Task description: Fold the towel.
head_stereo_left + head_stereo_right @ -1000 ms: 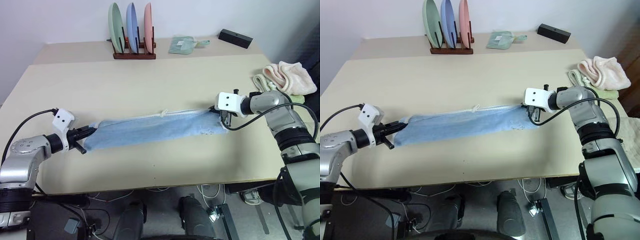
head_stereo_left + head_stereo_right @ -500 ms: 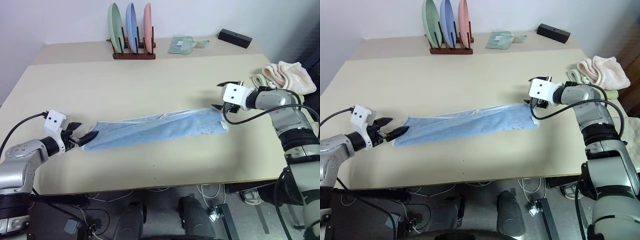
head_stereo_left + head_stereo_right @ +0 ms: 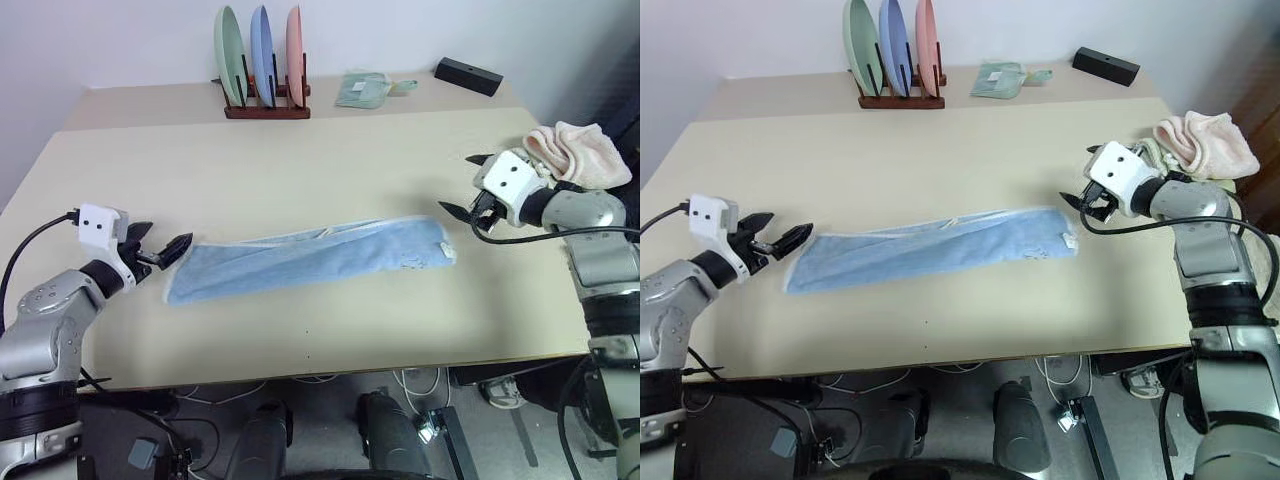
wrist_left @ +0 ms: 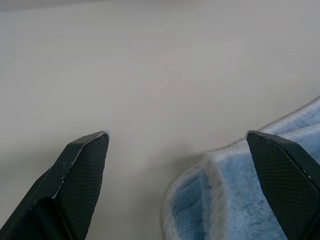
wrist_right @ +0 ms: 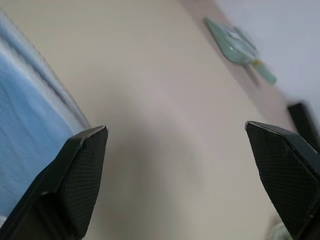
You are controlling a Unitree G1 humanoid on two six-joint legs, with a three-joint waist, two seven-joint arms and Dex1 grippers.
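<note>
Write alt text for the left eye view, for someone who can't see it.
A light blue towel, folded into a long strip, lies on a beige table between the open left gripper and open right gripper, neither touching it.

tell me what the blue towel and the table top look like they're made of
The towel: soft terry cloth, going by the fuzzy looped nap in the left wrist view, with a paler stitched trim along its edge. Matte, no sheen.

The table: a smooth, beige top, probably laminate or coated board; it looks uniform with no grain and only a faint dull sheen. The exact material can't be told.
</note>
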